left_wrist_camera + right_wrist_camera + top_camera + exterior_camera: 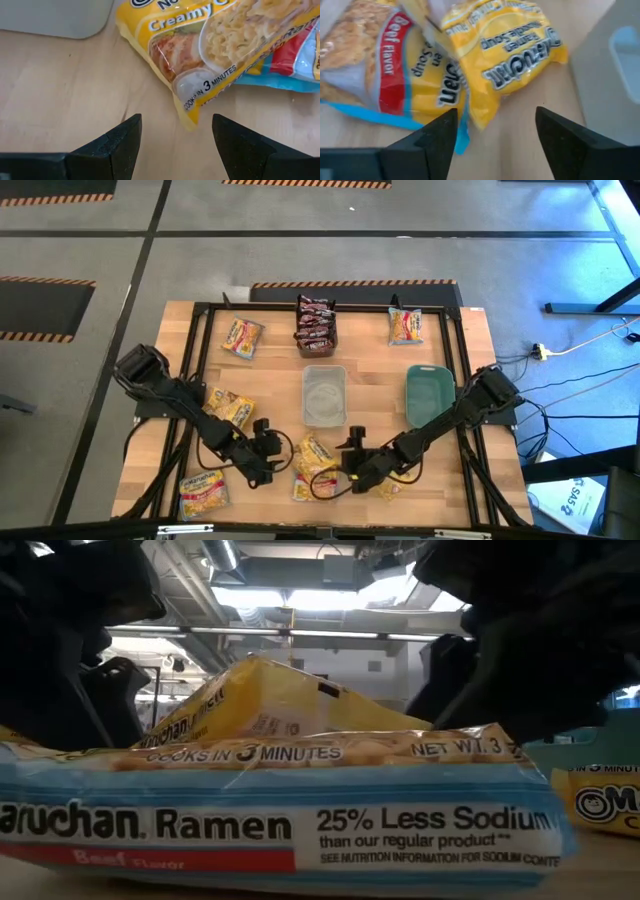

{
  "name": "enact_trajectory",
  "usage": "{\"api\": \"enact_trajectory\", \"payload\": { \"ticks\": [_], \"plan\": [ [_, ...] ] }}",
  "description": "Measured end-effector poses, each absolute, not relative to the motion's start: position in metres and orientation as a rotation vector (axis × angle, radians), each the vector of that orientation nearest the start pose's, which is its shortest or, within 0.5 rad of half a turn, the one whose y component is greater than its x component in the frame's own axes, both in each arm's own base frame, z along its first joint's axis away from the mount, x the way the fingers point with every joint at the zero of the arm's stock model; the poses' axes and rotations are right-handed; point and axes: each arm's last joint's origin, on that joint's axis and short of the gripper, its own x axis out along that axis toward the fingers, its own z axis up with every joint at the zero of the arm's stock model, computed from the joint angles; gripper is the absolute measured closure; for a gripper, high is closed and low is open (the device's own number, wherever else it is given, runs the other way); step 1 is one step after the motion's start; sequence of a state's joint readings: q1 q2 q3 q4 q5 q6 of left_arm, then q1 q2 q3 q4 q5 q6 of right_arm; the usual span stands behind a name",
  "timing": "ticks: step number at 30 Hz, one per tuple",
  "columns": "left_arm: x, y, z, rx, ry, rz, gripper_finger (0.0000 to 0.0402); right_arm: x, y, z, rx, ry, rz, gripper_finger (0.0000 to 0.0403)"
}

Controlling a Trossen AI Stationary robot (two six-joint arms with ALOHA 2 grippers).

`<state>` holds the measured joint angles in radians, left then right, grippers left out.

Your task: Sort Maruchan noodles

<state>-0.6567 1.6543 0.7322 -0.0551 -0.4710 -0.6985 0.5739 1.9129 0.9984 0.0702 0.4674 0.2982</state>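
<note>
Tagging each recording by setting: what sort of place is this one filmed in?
Probably an industrial lab or workshop robot cell: grey concrete floor with black-and-orange hazard-striped tape, exposed ceiling pipes and ducts, and a light wooden table in a black metal frame.

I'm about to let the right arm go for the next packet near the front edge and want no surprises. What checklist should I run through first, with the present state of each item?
1. Right tool open, nothing between its fingers: ok.
2. Left tool open and empty: ok.
3. Yellow packet lying separate: not ok, it overlaps the beef flavor packet.
4. Clear bin unobstructed: ok.
5. Teal bin unobstructed: not ok, the right arm reaches over one corner.
6. Room between the two tools: cannot tell, both crowd the same pile.
</note>
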Motion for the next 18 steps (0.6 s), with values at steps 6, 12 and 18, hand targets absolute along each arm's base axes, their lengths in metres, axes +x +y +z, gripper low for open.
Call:
{"api": "enact_trajectory", "payload": {
  "ticks": [6, 12, 18],
  "plan": [
    [0.240, -0.167, 0.131, -0.131, 0.797, 0.123, 0.0166, 0.320, 0.184, 0.126, -0.167, 0.715, -0.026, 0.0230],
    [0.253, -0.168, 0.137, -0.145, 0.714, 0.044, 0.0166, 0.324, 0.183, 0.129, -0.165, 0.693, 0.026, 0.0321],
    [0.260, -0.164, 0.128, -0.157, 0.740, 0.015, 0.0166, 0.325, 0.182, 0.128, -0.185, 0.704, 0.072, 0.0383]
  ]
}}
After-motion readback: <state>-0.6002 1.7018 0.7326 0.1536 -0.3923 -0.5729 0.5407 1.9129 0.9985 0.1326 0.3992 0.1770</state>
